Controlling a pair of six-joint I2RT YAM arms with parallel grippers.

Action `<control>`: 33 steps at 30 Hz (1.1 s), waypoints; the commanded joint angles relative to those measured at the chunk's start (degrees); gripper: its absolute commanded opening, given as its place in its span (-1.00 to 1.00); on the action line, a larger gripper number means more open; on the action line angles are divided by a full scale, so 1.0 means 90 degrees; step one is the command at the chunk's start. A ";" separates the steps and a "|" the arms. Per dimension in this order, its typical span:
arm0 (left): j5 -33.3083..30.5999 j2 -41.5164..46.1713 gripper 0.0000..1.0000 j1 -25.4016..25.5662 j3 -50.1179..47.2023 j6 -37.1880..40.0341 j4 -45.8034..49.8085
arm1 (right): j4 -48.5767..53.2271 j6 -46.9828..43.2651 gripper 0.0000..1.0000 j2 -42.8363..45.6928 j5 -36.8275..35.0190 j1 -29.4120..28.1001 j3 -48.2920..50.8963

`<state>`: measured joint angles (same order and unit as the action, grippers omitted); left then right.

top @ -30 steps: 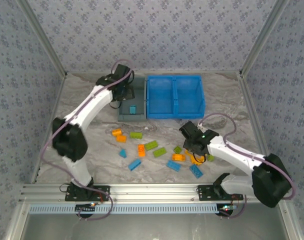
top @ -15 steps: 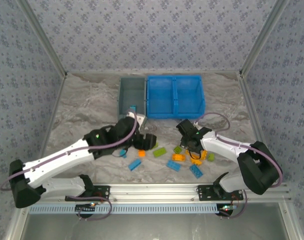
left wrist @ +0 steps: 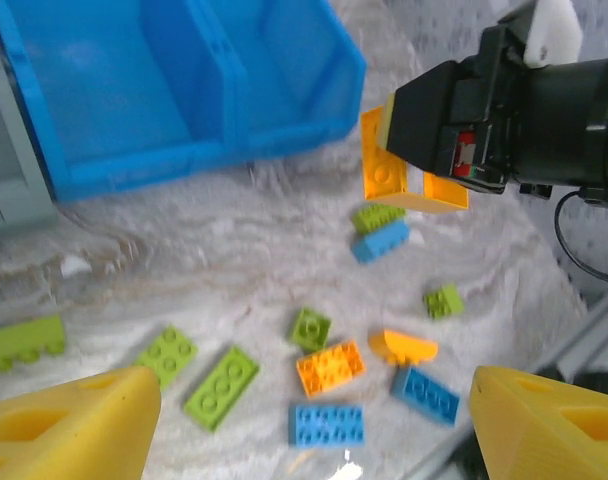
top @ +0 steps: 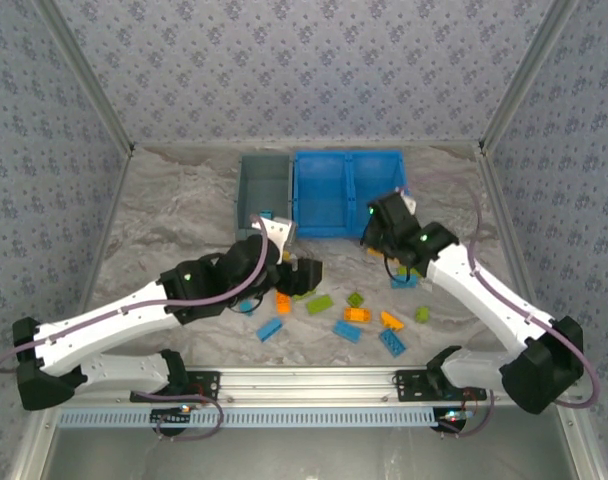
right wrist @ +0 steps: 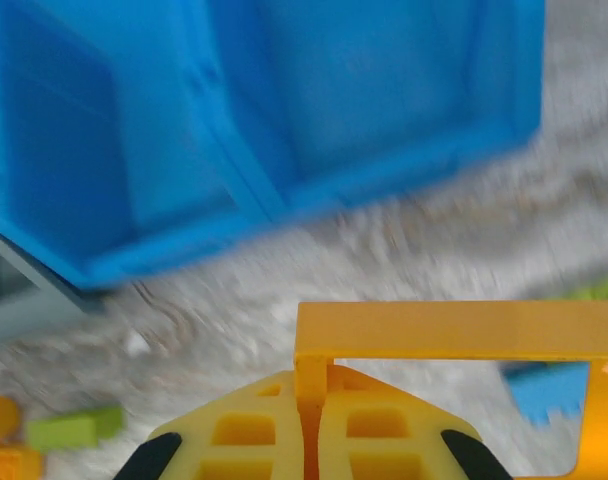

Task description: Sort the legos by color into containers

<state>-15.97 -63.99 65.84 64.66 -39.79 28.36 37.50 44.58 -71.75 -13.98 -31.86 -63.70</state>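
Observation:
My right gripper (top: 381, 240) is shut on the rim of the hollow orange frame (right wrist: 454, 332) and holds it above the table, just in front of the bright blue two-compartment bin (top: 324, 156). The left wrist view shows that frame (left wrist: 409, 180) hanging under the right gripper (left wrist: 434, 120). My left gripper (left wrist: 314, 430) stands open over the loose legos, nothing between its fingers (left wrist: 74, 420). Below it lie a blue brick (left wrist: 327, 424), an orange brick (left wrist: 330, 367) and a lime brick (left wrist: 221, 386). A blue brick (top: 266, 215) lies in the grey-blue bin (top: 246, 190).
More legos lie scattered on the marbled table between the arms: a lime brick (top: 421, 314), a blue one (top: 391, 342), an orange wedge (top: 391, 320) and a blue one (top: 270, 328). Patterned walls close in the sides, and a metal rail (top: 304, 385) runs along the near edge.
The left arm swung from the grey-blue bin to above the brick pile and opened wider. The right gripper shut on the orange frame and lifted it towards the blue bin.

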 commanded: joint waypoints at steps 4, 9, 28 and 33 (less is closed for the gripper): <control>-0.0291 -0.0923 0.67 -0.0408 0.1014 0.0302 -0.0430 | -0.0204 -0.2420 -0.93 -0.1694 0.1153 0.1132 -0.1829; -0.0227 -0.1976 0.67 -0.0595 0.2209 0.0665 -0.0270 | -0.0309 -0.3173 -0.94 -0.3136 0.1856 0.1565 -0.3021; 0.0316 -0.2979 0.67 -0.0998 0.2698 0.0814 -0.0370 | -0.0036 -0.3435 -0.90 -0.6234 0.1914 0.1919 -0.5625; 0.0313 -0.3018 0.67 -0.1003 0.2703 0.0790 -0.0331 | 0.0072 -0.3399 -0.73 -0.6492 0.1921 0.1935 -0.5792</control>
<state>-13.87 -90.56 57.08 86.59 -33.47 25.87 36.10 14.06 -128.84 2.33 -14.55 -113.67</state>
